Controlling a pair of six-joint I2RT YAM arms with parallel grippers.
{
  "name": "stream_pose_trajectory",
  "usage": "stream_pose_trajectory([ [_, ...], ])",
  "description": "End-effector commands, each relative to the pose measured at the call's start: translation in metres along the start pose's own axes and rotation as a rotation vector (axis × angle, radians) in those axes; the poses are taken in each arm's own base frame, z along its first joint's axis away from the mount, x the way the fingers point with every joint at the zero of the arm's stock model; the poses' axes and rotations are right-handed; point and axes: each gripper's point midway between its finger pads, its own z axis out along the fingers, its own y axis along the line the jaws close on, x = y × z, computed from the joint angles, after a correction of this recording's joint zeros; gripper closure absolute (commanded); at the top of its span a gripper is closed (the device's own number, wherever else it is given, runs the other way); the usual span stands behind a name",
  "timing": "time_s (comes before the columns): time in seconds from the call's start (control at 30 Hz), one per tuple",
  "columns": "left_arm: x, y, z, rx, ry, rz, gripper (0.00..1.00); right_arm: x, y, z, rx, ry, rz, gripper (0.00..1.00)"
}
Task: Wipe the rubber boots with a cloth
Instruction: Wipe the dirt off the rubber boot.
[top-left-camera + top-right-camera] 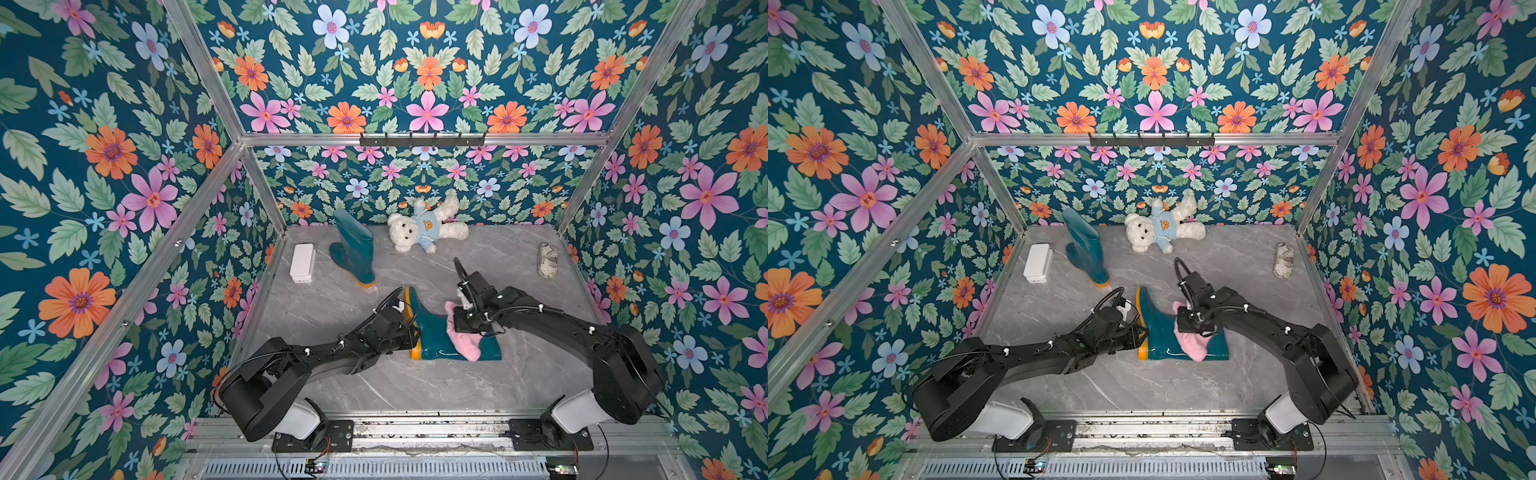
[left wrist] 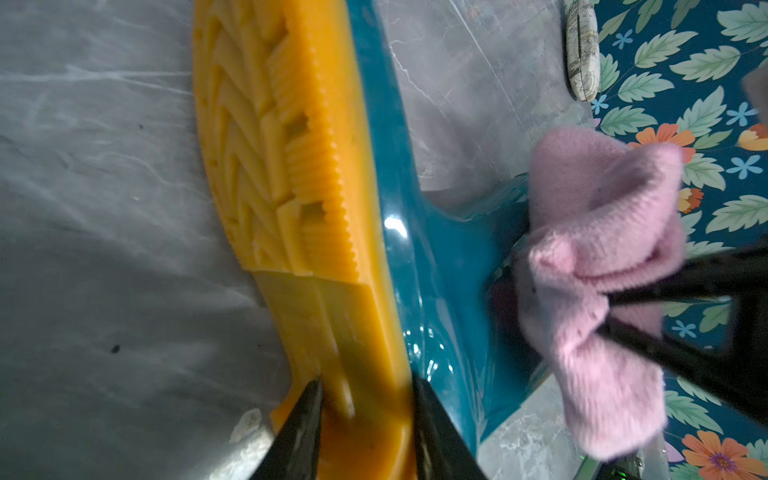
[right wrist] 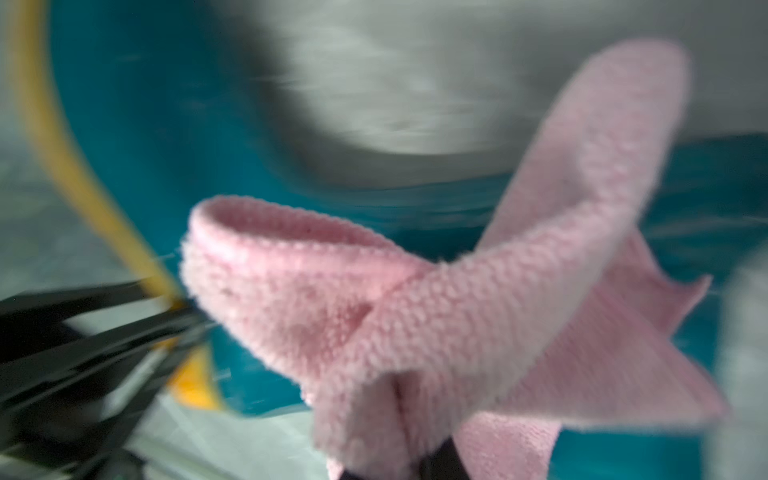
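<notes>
While pinched in right tool (image 2: 603,312), cloth (image 1: 464,345) seemingly rests on boot (image 1: 434,336).

Floral teal walls (image 1: 104,166) enclose a grey marble floor (image 1: 415,386).

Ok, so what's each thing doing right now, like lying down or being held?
near boot: lying on its side.
far boot: standing upright, untouched.
cloth: bunched, draped on near boot's shaft.
left gripper: shut on near boot, at the sole.
right gripper: shut on cloth.
teddy bear: lying down.
white box: lying flat.
rag bundle: lying by the wall.
</notes>
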Motion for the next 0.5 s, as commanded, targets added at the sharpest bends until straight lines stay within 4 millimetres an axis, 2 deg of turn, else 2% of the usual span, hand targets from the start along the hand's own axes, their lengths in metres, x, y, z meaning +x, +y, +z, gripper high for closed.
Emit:
stream_pose_trajectory([
  [0.0,0.030,0.056,-0.006,-0.239,0.096,0.000,0.63,0.007,0.040,0.004,-0.057,0.021,-0.012,1.00],
  [0.07,0.030,0.056,-0.007,-0.240,0.094,0.002,0.63,0.017,0.057,0.010,-0.089,0.050,-0.034,1.00],
  [0.17,0.030,0.056,-0.007,-0.240,0.093,0.003,0.63,0.037,0.062,0.022,-0.103,0.111,-0.049,1.00],
  [0.23,0.030,0.056,-0.006,-0.237,0.093,0.004,0.63,0.053,0.046,0.040,-0.042,0.174,-0.043,1.00],
  [0.3,0.030,0.055,-0.005,-0.233,0.095,0.002,0.63,0.061,0.026,0.044,0.027,0.187,-0.041,1.00],
  [0.4,0.031,0.056,-0.005,-0.233,0.096,0.001,0.63,0.065,-0.012,0.046,0.094,0.200,0.016,1.00],
  [0.47,0.031,0.055,-0.005,-0.231,0.097,0.004,0.63,0.061,-0.038,0.038,0.098,0.175,0.086,1.00],
])
